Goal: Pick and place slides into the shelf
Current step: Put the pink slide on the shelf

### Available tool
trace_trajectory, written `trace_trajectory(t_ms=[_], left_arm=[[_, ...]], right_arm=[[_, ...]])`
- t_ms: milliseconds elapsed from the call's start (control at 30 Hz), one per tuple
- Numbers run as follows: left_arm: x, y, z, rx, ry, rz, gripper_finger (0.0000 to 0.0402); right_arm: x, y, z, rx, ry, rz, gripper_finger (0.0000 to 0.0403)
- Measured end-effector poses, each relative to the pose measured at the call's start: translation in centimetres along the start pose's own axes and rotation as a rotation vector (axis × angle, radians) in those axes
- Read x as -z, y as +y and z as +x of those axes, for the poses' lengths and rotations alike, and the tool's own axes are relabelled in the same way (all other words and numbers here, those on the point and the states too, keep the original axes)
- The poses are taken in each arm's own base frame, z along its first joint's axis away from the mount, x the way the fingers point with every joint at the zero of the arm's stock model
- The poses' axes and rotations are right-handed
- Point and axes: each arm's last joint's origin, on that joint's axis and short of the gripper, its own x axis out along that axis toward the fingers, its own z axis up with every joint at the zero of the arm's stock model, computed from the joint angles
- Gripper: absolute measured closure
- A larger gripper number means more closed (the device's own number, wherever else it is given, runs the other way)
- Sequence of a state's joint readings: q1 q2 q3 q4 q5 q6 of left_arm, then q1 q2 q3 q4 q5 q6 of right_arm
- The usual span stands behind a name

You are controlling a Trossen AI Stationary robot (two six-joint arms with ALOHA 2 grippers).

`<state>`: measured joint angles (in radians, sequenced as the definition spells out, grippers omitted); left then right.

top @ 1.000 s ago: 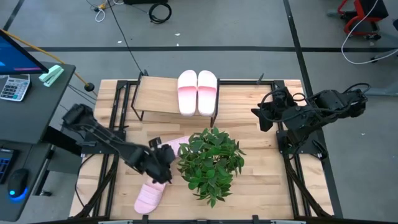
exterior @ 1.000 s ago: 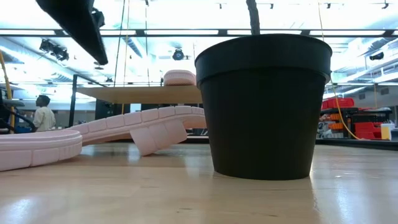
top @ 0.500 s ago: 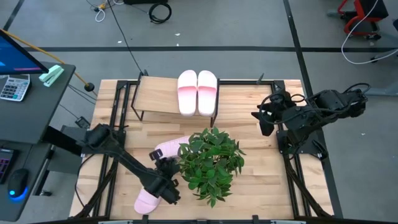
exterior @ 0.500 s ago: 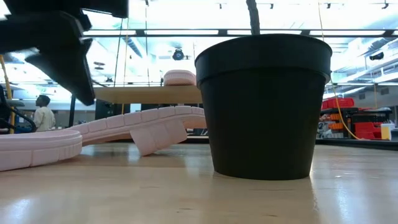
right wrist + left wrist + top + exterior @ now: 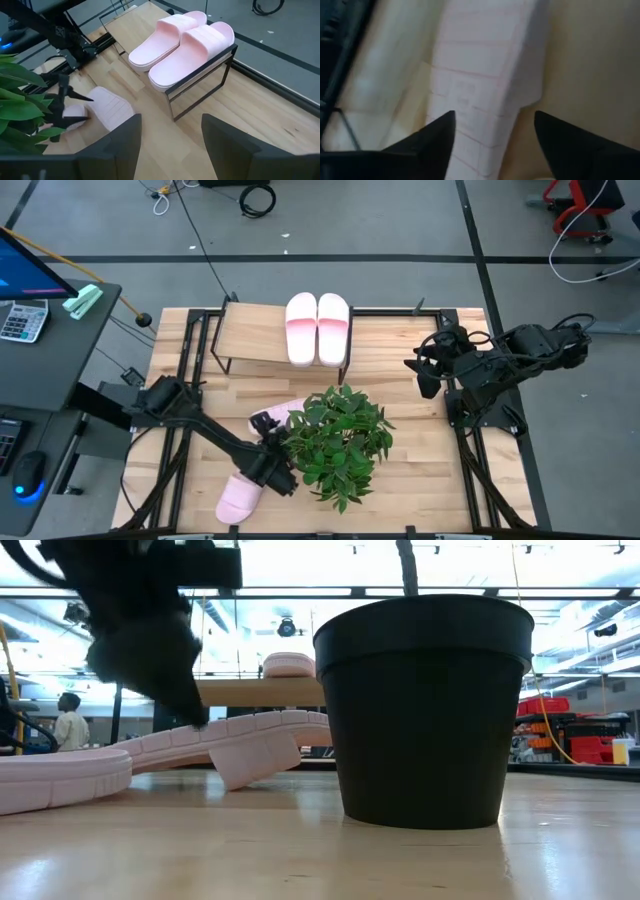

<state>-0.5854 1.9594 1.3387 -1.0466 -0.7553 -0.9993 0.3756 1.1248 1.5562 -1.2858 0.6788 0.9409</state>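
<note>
Two slides are seen side by side on the right end of the shelf, soles down, with their long axes across the board; their toes point to the back of the table. A third slide lies on the table in front of the shelf, overturned so that its grooved sole faces up, as is seen in the left wrist view. Its long axis runs obliquely, from the plant toward the left arm's side, and one end is hidden under the leaves. In the low view this slide is tilted, one end being raised and resting on its strap. A fourth slide lies near the front edge of the table, with its long axis also oblique, and only a part of it is shown past the arm. The left gripper is held low over the table, between the third and fourth slides and just beside the plant. Its fingers are spread wide, and nothing is gripped between them. In the left wrist view the sole of the overturned slide is seen in the gap between the two fingers, beyond their tips; whether it is touched cannot be told. The right gripper waits at the right side of the table, well apart from all slides, and its fingers are partly open and hold nothing.
</note>
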Motion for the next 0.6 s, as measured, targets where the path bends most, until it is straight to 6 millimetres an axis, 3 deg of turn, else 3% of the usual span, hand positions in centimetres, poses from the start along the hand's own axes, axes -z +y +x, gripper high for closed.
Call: trace_trajectory(t_ms=[233,600], left_arm=[[1.2,0.0,1.4,0.012,0.040,0.067,0.0064],[2.1,0.1,3.9,0.011,0.020,0.077,0.0084]], right_arm=[[0.0,0.0,0.0,0.001,-0.002,0.009,0.0190],[-0.3,0.2,0.0,-0.005,-0.042,0.032,0.0190]])
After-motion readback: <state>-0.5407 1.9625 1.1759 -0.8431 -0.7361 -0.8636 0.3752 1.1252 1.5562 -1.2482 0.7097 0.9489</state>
